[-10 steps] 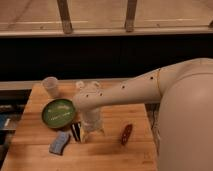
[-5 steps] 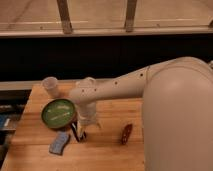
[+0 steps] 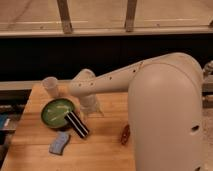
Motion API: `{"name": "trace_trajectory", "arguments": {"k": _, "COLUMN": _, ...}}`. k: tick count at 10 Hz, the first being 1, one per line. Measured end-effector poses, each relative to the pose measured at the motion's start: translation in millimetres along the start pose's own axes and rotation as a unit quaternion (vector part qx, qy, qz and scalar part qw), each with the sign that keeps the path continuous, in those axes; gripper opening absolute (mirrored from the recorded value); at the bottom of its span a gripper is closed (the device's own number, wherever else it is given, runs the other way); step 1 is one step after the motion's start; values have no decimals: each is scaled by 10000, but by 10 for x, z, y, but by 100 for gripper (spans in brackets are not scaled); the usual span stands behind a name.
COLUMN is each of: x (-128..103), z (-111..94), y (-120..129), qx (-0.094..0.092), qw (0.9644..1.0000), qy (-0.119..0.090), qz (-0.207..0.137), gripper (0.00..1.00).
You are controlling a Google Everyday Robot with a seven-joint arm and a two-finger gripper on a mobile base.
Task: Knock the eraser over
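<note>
The eraser [image 3: 77, 124], a small black block with thin white stripes, lies slanted on the wooden table [image 3: 100, 150], with its upper end against the rim of the green round dish [image 3: 56, 113]. My gripper [image 3: 90, 105] hangs from the white arm [image 3: 115, 77] just up and to the right of the eraser, a little apart from it. The arm's wrist covers most of the gripper.
A flat blue-grey sponge pad [image 3: 60, 143] lies in front of the dish. A small reddish-brown oblong object [image 3: 125, 134] lies to the right, by my white body [image 3: 170, 120]. A pale cup [image 3: 50, 86] stands at the back left. A dark wall runs behind the table.
My gripper swept left to the eraser, then drew back. The eraser, a thin dark upright shape before, now lies slanted with its striped face showing.
</note>
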State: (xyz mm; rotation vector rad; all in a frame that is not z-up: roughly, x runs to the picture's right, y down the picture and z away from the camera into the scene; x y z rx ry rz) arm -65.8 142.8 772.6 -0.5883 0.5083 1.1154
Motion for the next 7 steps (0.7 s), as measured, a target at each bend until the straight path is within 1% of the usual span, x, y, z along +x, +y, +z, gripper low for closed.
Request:
{"name": "trace_trajectory", "arguments": {"k": 1, "x": -94, "z": -62, "y": -73, "qx": 49, "qw": 9998, "qy": -150, "qz": 72, "gripper": 64}}
{"name": "trace_trajectory", "arguments": {"k": 2, "x": -163, "z": -195, "y": -240, "qx": 168, "qw": 9987, "qy": -349, "qz": 321, "gripper": 64}}
{"name": "trace_trajectory", "arguments": {"k": 3, "x": -143, "z": -320, "y": -364, "qx": 228, "qw": 9972, "qy": -468, "qz": 536, "gripper": 64}}
{"name": "trace_trajectory", "arguments": {"k": 4, "x": -93, "z": -388, "y": -496, "qx": 291, "qw": 9955, "qy": -551, "qz": 712, "gripper": 64}}
{"name": "trace_trajectory", "arguments": {"k": 5, "x": -7, "z": -472, "y": -670, "qx": 343, "qw": 9927, "qy": -671, "qz": 945, "gripper": 64}}
{"name": "trace_trajectory", "arguments": {"k": 6, "x": 111, "z": -543, "y": -886, "qx": 414, "qw": 9886, "qy": -759, "qz": 1234, "gripper": 64}}
{"name": "trace_trajectory", "arguments": {"k": 7, "x": 136, "z": -560, "y": -934, "qx": 430, "qw": 9875, "qy": -792, "qz": 1297, "gripper": 64}}
